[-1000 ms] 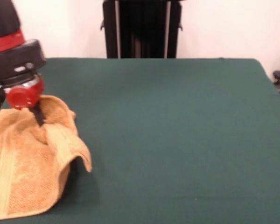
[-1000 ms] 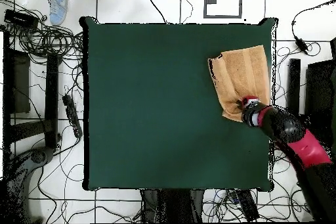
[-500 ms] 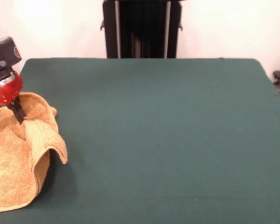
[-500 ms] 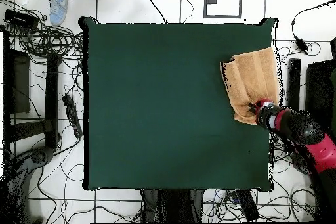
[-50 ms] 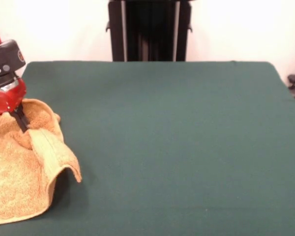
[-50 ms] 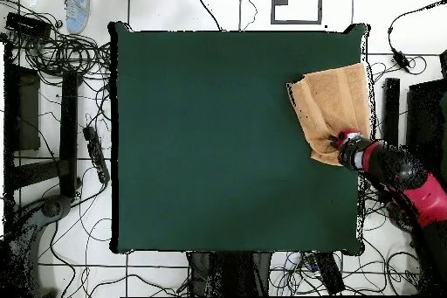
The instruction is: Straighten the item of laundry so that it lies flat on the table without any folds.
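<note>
Towel [image 5: 24,177] shifted slightly inward, gripper [image 5: 20,119] pinching raised corner.

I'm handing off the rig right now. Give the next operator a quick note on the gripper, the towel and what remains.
Gripper: jaws shut on the towel, pinching a raised bunch near its far edge.
Towel: at the table's side edge, overhanging it in the overhead view; one corner curls up off the cloth.
Done: towel gripped only.
Left: spread it flat with no folds, then release.
</note>
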You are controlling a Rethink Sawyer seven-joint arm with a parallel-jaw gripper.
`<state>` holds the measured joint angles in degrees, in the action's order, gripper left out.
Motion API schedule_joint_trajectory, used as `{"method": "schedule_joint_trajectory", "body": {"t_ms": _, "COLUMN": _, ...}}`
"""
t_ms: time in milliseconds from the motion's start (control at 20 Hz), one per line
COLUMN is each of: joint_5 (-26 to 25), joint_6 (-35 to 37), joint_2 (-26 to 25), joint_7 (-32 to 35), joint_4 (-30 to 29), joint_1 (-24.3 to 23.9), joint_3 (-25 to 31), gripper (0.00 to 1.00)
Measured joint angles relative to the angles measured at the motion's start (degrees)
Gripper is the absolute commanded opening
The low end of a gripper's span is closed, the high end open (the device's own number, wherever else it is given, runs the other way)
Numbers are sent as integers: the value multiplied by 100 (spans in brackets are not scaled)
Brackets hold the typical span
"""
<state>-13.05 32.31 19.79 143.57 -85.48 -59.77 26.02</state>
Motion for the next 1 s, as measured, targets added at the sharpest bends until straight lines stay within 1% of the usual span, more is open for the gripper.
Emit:
{"method": "schedule_joint_trajectory", "body": {"t_ms": 250, "joint_5": -26, "joint_6": -284, "joint_2": 105, "joint_7": 0, "joint_4": -57, "joint_1": 243, "joint_3": -137, "gripper": 0}}
{"method": "schedule_joint_trajectory", "body": {"t_ms": 500, "joint_5": 18, "joint_6": -871, "joint_2": 204, "joint_7": 1, "joint_4": -193, "joint_1": 547, "joint_3": -164, "gripper": 0}}
{"method": "schedule_joint_trajectory", "body": {"t_ms": 650, "joint_5": 146, "joint_6": -1230, "joint_2": 212, "joint_7": 2, "joint_4": -307, "joint_1": 715, "joint_3": -164, "gripper": 0}}
{"method": "schedule_joint_trajectory", "body": {"t_ms": 800, "joint_5": 426, "joint_6": -1641, "joint_2": 213, "joint_7": 6, "joint_4": -503, "joint_1": 944, "joint_3": -163, "gripper": 0}}
{"method": "schedule_joint_trajectory", "body": {"t_ms": 950, "joint_5": 539, "joint_6": -1766, "joint_2": 211, "joint_7": 6, "joint_4": -582, "joint_1": 1033, "joint_3": -163, "gripper": 0}}
{"method": "schedule_joint_trajectory", "body": {"t_ms": 1000, "joint_5": 680, "joint_6": -1892, "joint_2": 213, "joint_7": 6, "joint_4": -672, "joint_1": 1142, "joint_3": -163, "gripper": 0}}
